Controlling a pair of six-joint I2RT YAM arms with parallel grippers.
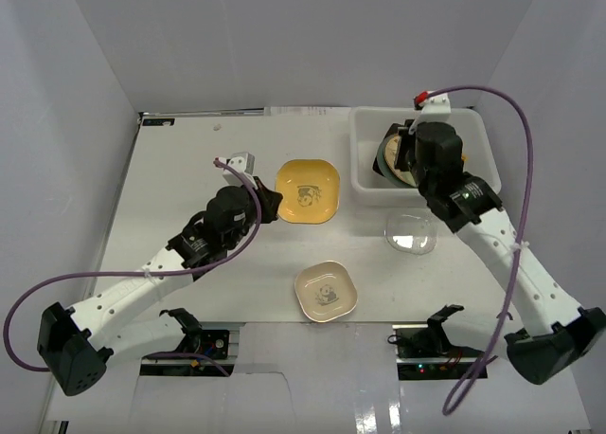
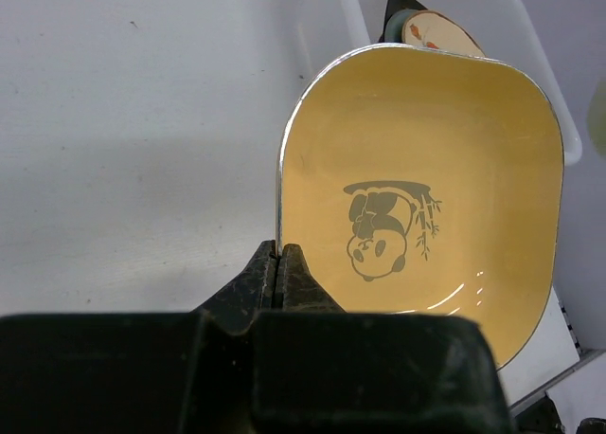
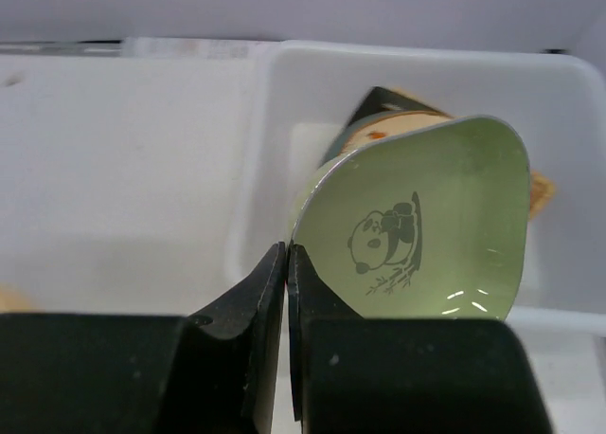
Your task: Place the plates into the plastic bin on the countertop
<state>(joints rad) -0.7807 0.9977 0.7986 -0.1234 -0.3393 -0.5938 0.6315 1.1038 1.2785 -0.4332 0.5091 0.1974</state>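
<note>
My left gripper (image 1: 274, 207) (image 2: 279, 266) is shut on the left rim of a yellow square plate with a panda print (image 1: 308, 190) (image 2: 426, 169), left of the plastic bin (image 1: 365, 176). My right gripper (image 1: 401, 155) (image 3: 287, 260) is shut on the rim of a green square panda plate (image 3: 426, 230), held tilted over the bin (image 3: 275, 121). Other plates (image 3: 386, 112) lie stacked in the bin beneath it. A cream square panda plate (image 1: 325, 292) and a clear glass plate (image 1: 410, 233) lie on the white countertop (image 1: 180, 169).
The bin's left wall (image 2: 346, 17) stands just right of the yellow plate. White walls enclose the countertop on three sides. Purple cables loop from both arms. The arm bases sit at the near edge.
</note>
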